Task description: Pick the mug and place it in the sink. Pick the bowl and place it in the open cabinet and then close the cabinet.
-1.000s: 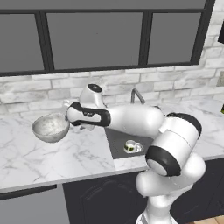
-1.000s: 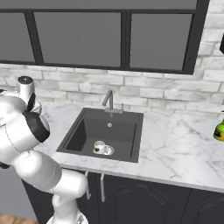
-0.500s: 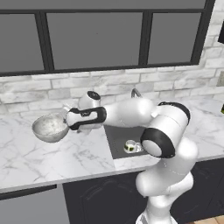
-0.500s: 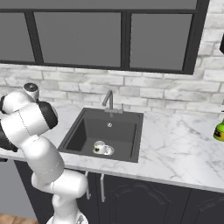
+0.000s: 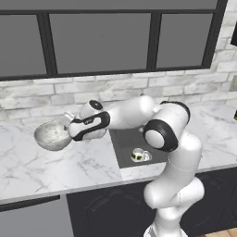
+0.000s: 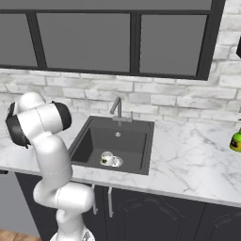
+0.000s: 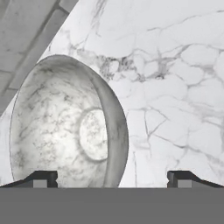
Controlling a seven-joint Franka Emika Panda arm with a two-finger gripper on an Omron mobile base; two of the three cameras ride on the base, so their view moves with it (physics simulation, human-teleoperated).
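Observation:
The speckled grey-white bowl (image 5: 52,135) sits on the marble counter left of the sink, and in the hand view the bowl (image 7: 65,127) looms large and close. My gripper (image 5: 69,124) is at the bowl's right rim, open, with its fingertips (image 7: 43,178) wide apart and the near rim between them (image 7: 112,179). Nothing is gripped. The small white mug (image 5: 137,154) stands in the dark sink (image 5: 121,141) near the drain; from the right, the mug (image 6: 107,158) shows in the basin (image 6: 129,136). The cabinet is in view below the counter.
A slim grey faucet (image 6: 116,107) rises behind the sink. A green bottle (image 6: 236,140) stands at the counter's far right. The brick wall runs close behind the bowl, with dark-framed panels above. Marble counter (image 5: 55,162) stretches in front of the bowl.
The arm's elbow has swung round and the hand has dropped slightly, closing in on the bowl's right rim. Bowl and mug have stayed put.

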